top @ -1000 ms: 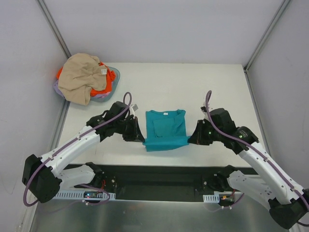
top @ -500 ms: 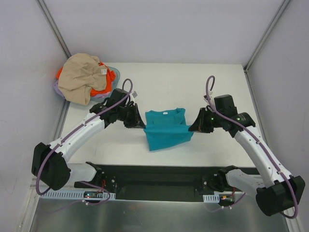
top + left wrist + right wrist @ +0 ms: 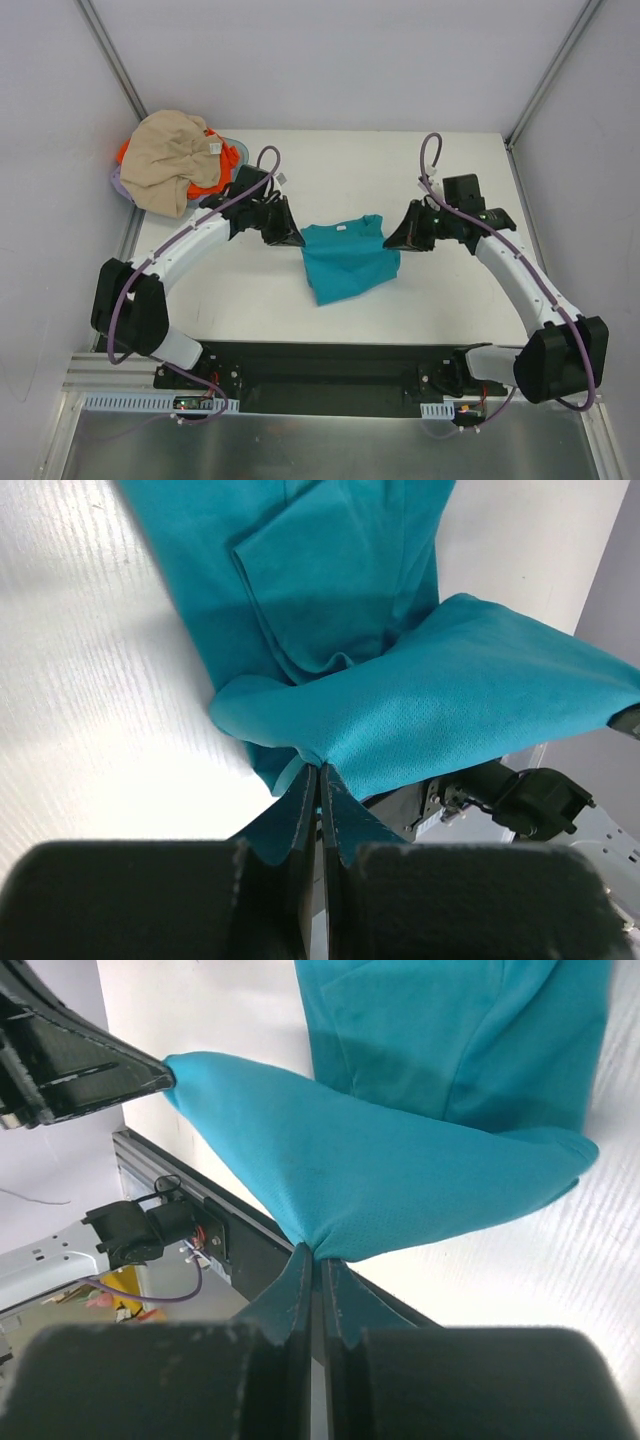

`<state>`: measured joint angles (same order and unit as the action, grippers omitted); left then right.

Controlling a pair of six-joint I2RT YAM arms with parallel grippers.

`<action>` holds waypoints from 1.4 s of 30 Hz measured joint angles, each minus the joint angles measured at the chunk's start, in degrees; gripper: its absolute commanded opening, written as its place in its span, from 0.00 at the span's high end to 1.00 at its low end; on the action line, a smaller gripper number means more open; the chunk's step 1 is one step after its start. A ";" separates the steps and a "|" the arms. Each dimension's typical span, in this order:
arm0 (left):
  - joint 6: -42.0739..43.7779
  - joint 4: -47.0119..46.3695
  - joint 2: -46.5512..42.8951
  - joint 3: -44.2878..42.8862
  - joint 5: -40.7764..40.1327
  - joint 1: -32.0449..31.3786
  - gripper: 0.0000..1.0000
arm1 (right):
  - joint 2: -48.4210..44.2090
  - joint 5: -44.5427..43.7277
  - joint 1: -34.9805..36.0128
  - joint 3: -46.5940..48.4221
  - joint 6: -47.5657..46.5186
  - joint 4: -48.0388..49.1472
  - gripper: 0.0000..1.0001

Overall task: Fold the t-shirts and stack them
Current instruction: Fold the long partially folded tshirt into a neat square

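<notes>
We mid-fold teal t-shirt [image 3: 345, 268]: left fingers [image 3: 300, 810], right fingers [image 3: 298, 1278] clenched on lifted corners. Next we lay edge down flat, release.

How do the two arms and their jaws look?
The left arm and right arm have white links, black joints and black wrists. A purple cable loops along each. The jaws are black, thin and flat-sided.
</notes>
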<state>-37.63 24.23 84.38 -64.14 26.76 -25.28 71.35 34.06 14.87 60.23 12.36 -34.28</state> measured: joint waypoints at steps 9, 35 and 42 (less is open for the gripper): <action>-0.04 -1.14 6.43 -2.32 1.77 2.16 1.00 | 5.33 4.17 -2.36 1.86 1.90 5.75 0.99; -0.92 -6.03 35.32 -27.98 -1.88 11.47 0.32 | 60.78 6.73 -5.27 45.48 9.86 19.15 0.04; -0.37 -5.95 29.90 -25.79 -3.30 11.06 0.17 | 50.73 2.27 -4.87 38.86 6.10 14.80 0.03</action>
<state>-38.00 18.28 114.28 -89.93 23.46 -14.22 122.08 36.34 10.00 99.09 18.46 -19.49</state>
